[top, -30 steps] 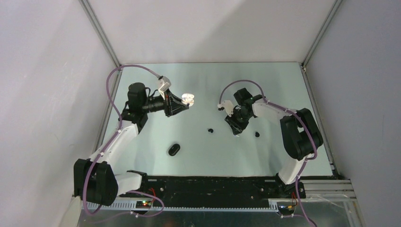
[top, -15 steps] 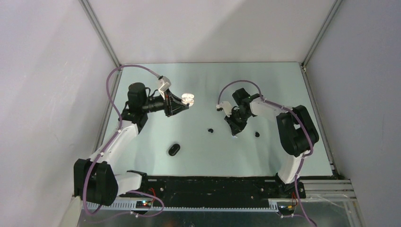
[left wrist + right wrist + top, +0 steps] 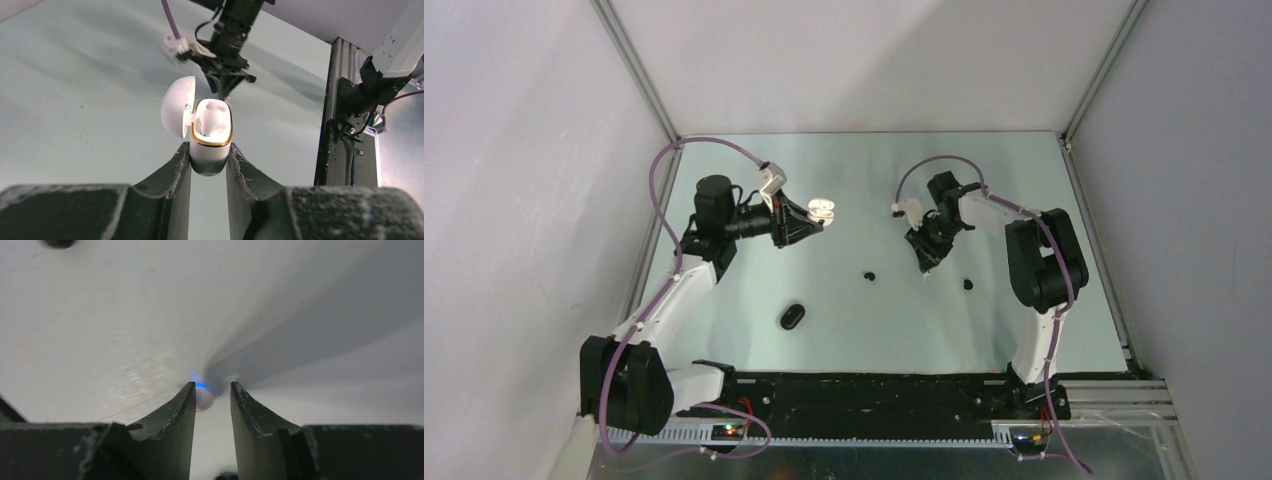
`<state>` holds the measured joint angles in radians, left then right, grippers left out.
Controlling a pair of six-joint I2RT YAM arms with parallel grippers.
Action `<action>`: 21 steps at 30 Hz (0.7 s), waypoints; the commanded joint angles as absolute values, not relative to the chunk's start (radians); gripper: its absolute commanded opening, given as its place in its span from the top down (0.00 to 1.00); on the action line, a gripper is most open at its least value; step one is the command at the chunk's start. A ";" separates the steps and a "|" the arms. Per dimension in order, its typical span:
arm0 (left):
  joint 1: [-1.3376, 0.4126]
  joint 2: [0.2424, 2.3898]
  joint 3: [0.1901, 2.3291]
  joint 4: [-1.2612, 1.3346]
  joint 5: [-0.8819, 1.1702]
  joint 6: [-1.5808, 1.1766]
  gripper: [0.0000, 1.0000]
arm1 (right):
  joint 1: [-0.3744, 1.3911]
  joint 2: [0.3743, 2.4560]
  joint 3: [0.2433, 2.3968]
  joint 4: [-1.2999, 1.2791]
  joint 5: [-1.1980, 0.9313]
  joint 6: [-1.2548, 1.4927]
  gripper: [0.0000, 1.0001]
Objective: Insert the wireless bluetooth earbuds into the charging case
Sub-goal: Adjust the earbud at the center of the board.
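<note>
My left hand (image 3: pixel 814 214) is filled by the open case (image 3: pixel 211 135), so nothing more fits between its fingers (image 3: pixel 170 172). The lid (image 3: pixel 177 112) swings out to the hand's left and narrows the way in from that side. Ahead of it hangs my right hand (image 3: pixel 927 266), with bare table (image 3: pixel 864 180) between the two. That hand's fingers stand apart just over the table, a white bud (image 3: pixel 203 399) against one and a free gap beside the other. A black bud (image 3: pixel 870 274) lies near it toward my left hand, and another (image 3: pixel 968 284) lies on its far side. A black case (image 3: pixel 792 316) sits on the near side of my left hand. Walls (image 3: pixel 544 200) close three sides.
</note>
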<state>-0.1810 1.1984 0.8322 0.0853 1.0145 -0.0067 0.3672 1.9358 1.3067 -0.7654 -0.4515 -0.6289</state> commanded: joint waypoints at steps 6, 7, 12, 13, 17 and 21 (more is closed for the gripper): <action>-0.183 1.188 0.865 0.077 1.017 0.033 1.00 | 0.262 1.981 1.475 -0.773 -0.404 -0.640 0.63; -0.183 1.189 0.865 0.077 1.017 0.032 1.00 | 0.263 1.974 1.479 -0.780 -0.402 -0.631 0.63; -0.182 1.190 0.867 0.073 1.013 0.033 1.00 | 0.292 1.920 1.498 -0.829 -0.337 -0.438 0.65; -0.181 1.190 0.868 0.072 1.013 0.034 1.00 | 0.299 1.908 1.481 -0.857 -0.357 -0.431 0.65; -0.179 1.195 0.871 0.071 1.013 0.039 1.00 | 0.335 1.813 1.395 -0.908 -0.505 -0.624 0.65; -0.178 1.195 0.870 0.068 1.017 0.041 1.00 | 0.259 1.673 1.229 -0.760 -0.627 -0.893 0.59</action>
